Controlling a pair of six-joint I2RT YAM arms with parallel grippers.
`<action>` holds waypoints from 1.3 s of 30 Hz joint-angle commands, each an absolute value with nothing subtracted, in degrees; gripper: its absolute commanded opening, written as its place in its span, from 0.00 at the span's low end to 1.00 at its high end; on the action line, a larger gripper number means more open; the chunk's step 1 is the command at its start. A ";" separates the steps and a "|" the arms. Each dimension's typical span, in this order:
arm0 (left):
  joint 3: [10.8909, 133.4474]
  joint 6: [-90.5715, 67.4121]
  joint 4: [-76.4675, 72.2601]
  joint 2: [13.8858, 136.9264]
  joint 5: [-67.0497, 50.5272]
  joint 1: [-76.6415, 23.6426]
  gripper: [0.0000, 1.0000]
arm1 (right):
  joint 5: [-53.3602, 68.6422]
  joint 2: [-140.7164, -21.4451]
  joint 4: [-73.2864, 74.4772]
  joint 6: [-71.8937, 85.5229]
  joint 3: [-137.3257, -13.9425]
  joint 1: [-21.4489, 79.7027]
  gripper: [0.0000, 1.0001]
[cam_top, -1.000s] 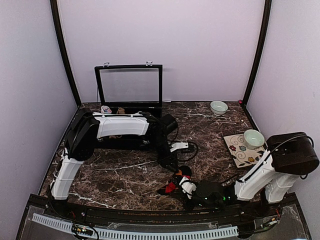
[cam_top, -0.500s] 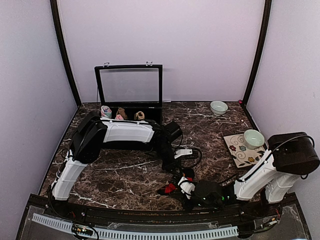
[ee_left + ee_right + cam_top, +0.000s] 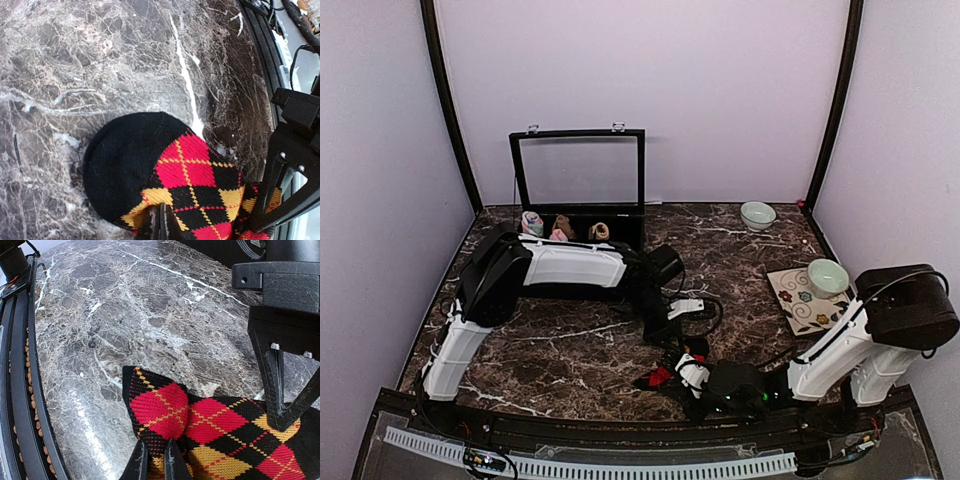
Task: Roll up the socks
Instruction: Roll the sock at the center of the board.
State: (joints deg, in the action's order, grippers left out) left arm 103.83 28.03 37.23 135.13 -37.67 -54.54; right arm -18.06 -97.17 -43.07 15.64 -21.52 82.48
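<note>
A black argyle sock point(image 3: 665, 375) with red and yellow diamonds lies bunched on the marble table near the front edge. In the left wrist view its black toe and diamonds point(image 3: 165, 170) fill the lower frame. My left gripper point(image 3: 161, 226) is shut, pinching the sock's yellow-diamond edge; in the top view it point(image 3: 682, 347) sits at the sock's far side. My right gripper point(image 3: 153, 462) is shut on the sock's cuff end point(image 3: 165, 410), low at the front point(image 3: 695, 380). The two grippers are close together. The cream striped sock is in the open box at the back.
A black box with its lid open point(image 3: 580, 170) stands at the back and holds small sock rolls point(image 3: 560, 228). A pale bowl point(image 3: 757, 214) is at the back right. Another bowl point(image 3: 827, 277) sits on a flowered mat point(image 3: 798, 305). A black cable point(image 3: 705, 312) loops near the left wrist.
My left arm has shifted right and forward towards the sock, uncovering the sock rolls in the box. The right arm and the sock have barely moved.
</note>
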 commanded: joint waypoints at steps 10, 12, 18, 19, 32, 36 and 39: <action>88.24 28.27 32.36 124.64 -23.56 -50.29 0.00 | -13.73 -103.08 -29.62 17.77 -19.63 83.21 0.04; 85.51 28.66 31.56 123.25 -22.82 -49.83 0.00 | -12.80 -103.71 -29.94 17.92 -19.88 82.79 0.04; 82.73 28.39 29.26 121.91 -21.33 -48.97 0.00 | -5.72 -103.28 -30.43 18.36 -19.26 79.60 0.04; 82.95 28.17 28.99 121.82 -21.46 -48.88 0.00 | -4.23 -102.90 -30.42 18.81 -18.84 78.60 0.04; 83.70 26.83 30.85 114.30 -24.22 -44.92 0.20 | 12.10 -109.46 -31.77 28.38 -21.65 72.97 0.04; 82.36 28.21 32.31 109.49 -25.16 -42.33 0.24 | 14.10 -111.51 -37.71 33.64 -18.82 71.94 0.04; 79.56 30.22 32.96 104.96 -27.16 -40.64 0.27 | 15.40 -112.92 -41.08 37.27 -17.02 71.17 0.04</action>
State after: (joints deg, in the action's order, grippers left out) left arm 82.65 27.73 30.26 112.27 -24.80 -42.15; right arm 10.11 -106.72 -57.14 30.17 -23.05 71.42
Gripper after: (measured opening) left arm 0.256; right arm 0.062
